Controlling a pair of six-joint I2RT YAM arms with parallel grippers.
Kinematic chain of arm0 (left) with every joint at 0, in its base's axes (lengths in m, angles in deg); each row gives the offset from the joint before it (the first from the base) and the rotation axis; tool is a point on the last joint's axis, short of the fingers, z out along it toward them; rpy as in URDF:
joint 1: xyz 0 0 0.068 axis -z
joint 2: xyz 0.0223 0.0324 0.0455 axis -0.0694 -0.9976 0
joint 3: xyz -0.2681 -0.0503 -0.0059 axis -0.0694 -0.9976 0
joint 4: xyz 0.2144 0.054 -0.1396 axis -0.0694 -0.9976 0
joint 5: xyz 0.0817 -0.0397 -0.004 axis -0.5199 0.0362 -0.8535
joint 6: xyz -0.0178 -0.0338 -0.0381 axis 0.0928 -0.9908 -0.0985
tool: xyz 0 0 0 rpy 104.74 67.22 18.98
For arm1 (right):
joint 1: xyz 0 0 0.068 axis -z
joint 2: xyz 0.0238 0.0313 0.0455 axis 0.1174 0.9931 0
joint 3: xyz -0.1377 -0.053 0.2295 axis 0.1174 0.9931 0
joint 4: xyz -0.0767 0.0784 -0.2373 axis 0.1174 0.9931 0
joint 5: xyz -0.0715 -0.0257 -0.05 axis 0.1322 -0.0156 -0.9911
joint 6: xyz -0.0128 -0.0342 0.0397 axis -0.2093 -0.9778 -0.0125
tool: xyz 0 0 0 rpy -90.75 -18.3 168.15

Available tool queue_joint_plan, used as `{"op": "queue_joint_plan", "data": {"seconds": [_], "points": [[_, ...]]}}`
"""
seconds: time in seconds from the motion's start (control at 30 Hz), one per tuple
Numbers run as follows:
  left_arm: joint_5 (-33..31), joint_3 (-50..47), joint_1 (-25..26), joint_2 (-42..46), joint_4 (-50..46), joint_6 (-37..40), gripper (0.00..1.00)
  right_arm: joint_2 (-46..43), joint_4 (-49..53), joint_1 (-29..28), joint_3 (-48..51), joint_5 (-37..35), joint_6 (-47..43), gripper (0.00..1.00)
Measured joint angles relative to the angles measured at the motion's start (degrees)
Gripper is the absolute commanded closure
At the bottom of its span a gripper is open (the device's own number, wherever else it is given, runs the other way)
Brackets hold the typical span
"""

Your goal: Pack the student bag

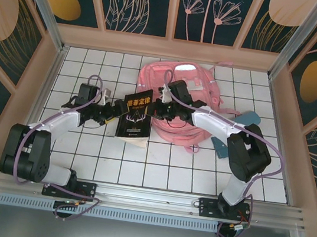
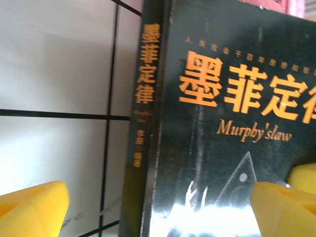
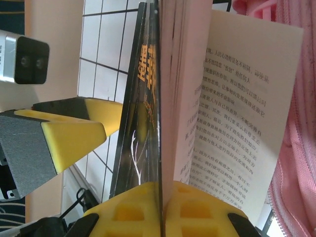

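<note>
Top external view, from the left: the left tool (image 1: 113, 113) stands with jaws spread wide on either side of the black paperback book with orange lettering (image 1: 135, 117), gripping nothing. The right tool (image 1: 158, 111) is clamped on the book's edge, one page hanging loose. The large pink fabric student bag (image 1: 193, 85) lies just behind, on the white tiled worktop (image 1: 198, 172). To do this well, keep that pinch firm, draw the left tool clear, then steer the book toward the bag.

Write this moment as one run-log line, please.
left gripper: open, facing book | right gripper: shut on book cover | book: black, pages fanning, outside student bag | student bag: behind book
</note>
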Motion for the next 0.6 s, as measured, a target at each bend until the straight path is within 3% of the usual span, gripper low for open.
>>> {"op": "queue_joint_plan", "data": {"seconds": [0.33,0.47,0.6], "points": [[9.05,-2.32,0.22,-3.91,11.23,-4.59,0.19,-0.02,-2.84,2.16,2.71,4.15,-0.04,0.99],[10.62,-2.64,0.68,-5.77,13.6,-5.81,0.45,-0.02,-3.78,2.93,3.56,5.11,0.28,0.98],[9.92,-2.62,0.76,-5.84,13.81,-6.32,0.76,-0.24,-3.93,3.56,3.76,5.27,0.31,0.9]]}}
